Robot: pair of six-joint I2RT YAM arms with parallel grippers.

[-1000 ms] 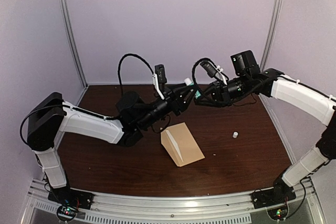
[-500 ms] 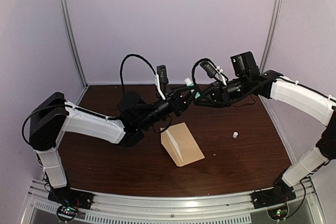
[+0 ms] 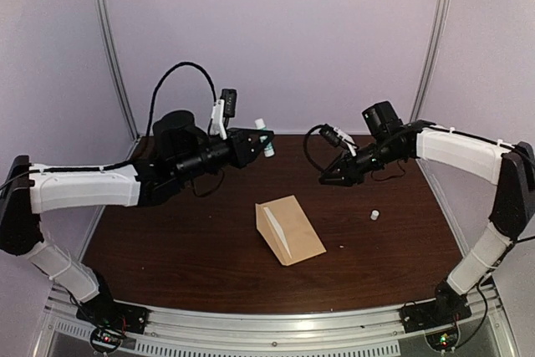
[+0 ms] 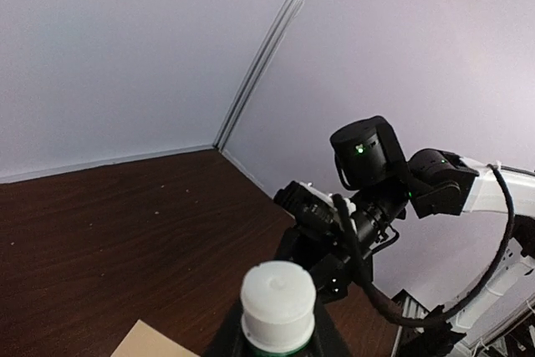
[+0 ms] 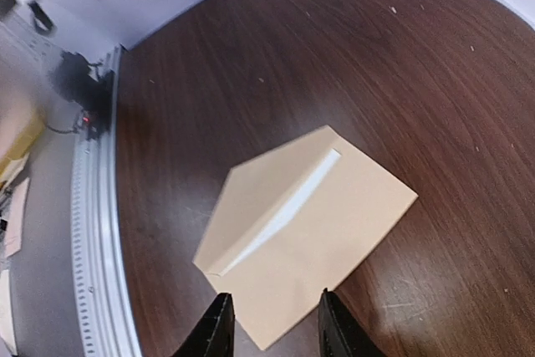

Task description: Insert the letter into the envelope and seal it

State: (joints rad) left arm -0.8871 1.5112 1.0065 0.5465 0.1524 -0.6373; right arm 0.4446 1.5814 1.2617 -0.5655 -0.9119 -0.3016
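Plain tan kraft-paper envelope (image 3: 294,236) flat on the dark wooden bench (image 3: 167,240), well below and to one side of the nearer right pincer (image 5: 273,311) (jaws apart, empty), its crease oblique to them; left pincer (image 3: 256,142) clasps a white-capped tube (image 4: 278,292).

- The table (image 3: 192,248) is seen as dark wood grain, smooth, with a faint sheen and pale specks.
- The envelope (image 3: 299,236) is shown as tan kraft paper, matt, with sharp creases.
- The letter (image 5: 288,205) is glimpsed only as a pale, matt paper edge.
- The tube (image 4: 277,303) is topped by a white cap, probably smooth plastic, though it is blurred.
- The arms (image 3: 84,190) are clad in glossy white shells, with matt black joints.
- The rail (image 3: 276,325) is seen as ribbed bare metal.
- The walls (image 3: 276,39) are finished matt and plain.
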